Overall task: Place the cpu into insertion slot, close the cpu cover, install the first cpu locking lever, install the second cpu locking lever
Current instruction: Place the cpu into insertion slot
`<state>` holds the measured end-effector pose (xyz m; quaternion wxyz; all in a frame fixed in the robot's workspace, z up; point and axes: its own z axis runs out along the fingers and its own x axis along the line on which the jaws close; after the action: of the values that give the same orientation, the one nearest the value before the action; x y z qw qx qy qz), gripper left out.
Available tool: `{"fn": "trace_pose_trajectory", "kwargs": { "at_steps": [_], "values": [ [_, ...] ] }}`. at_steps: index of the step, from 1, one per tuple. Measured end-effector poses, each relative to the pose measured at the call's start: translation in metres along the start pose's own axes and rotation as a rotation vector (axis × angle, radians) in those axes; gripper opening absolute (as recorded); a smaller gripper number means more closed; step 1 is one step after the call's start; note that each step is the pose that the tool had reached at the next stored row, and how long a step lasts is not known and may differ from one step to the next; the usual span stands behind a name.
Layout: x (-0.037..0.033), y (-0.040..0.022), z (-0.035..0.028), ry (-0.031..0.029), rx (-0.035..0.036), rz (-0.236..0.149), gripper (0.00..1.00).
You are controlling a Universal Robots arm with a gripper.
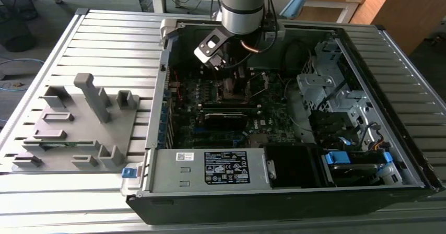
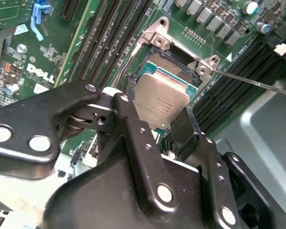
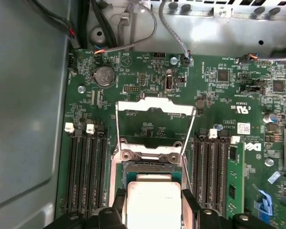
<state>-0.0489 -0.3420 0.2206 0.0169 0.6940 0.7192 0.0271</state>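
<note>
My gripper is shut on the cpu, a flat grey-brown square held by two opposite edges between the black fingers. The chip hangs low over the insertion slot, partly covering its dark opening; I cannot tell whether it touches. The cpu cover stands swung open beyond the socket, a silvery frame with a window. A thin locking lever sticks out to one side of the socket. In the exterior view the gripper reaches down into the open case over the socket.
Long black memory slots flank the socket on both sides. The computer case lies open on a slatted metal table, with a drive cage on the exterior view's right. A grey fixture block sits on the left. Cables run beyond the board.
</note>
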Motion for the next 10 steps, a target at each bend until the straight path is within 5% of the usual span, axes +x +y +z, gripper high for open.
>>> {"fn": "trace_pose_trajectory", "kwargs": {
  "at_steps": [5,10],
  "values": [
    [0.0006,-0.0003,0.0056,-0.0082,0.0049,-0.001,0.54],
    [0.0005,0.0011,0.0094,-0.0088,0.0061,-0.001,0.54]
  ]
}}
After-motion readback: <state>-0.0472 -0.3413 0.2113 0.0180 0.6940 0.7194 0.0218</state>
